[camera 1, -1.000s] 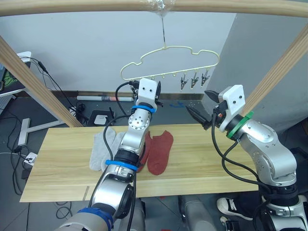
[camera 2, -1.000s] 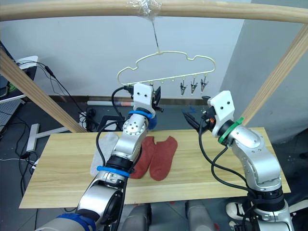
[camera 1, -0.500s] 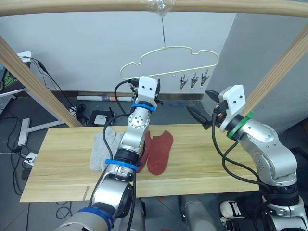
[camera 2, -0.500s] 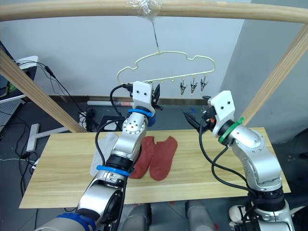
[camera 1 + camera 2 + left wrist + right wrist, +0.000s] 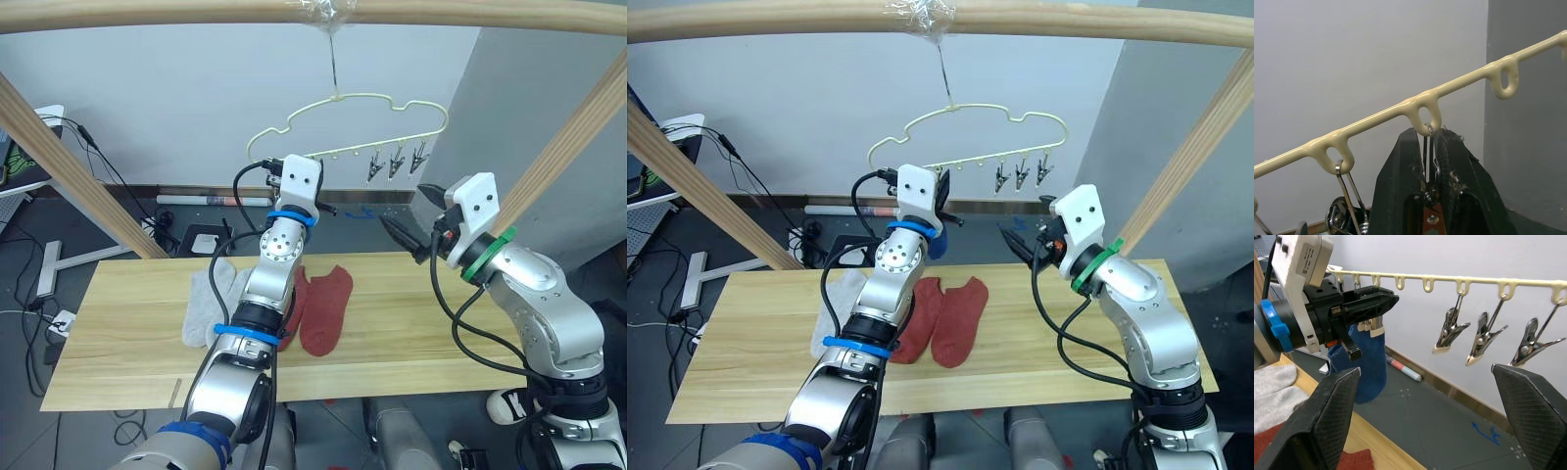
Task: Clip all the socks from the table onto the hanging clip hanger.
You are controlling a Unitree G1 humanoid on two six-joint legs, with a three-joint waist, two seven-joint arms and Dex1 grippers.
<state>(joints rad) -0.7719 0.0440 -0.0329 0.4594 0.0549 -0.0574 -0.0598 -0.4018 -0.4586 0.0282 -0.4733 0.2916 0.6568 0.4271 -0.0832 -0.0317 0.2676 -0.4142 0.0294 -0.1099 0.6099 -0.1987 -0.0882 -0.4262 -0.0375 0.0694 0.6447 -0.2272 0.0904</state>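
Left eye view: the clip hanger (image 5: 343, 127) hung from the wooden pole (image 5: 196, 12) at 12 o'clock. On the table (image 5: 127, 343), two grey socks (image 5: 208, 302) lay at 9 o'clock of the two rust red socks (image 5: 323, 305). The left gripper (image 5: 315, 203) was raised to the hanger bar; the right gripper (image 5: 409, 221) hovered at 3 o'clock of it, fingers spread wide, empty.

Left wrist view: left fingers (image 5: 1400, 191) were pressed together on a metal clip (image 5: 1428, 166) under a hanger loop.

Right wrist view: a blue sock (image 5: 1365, 363) hung at the left gripper; three free clips (image 5: 1484, 335) dangled between the wide-open right fingers (image 5: 1327, 426).
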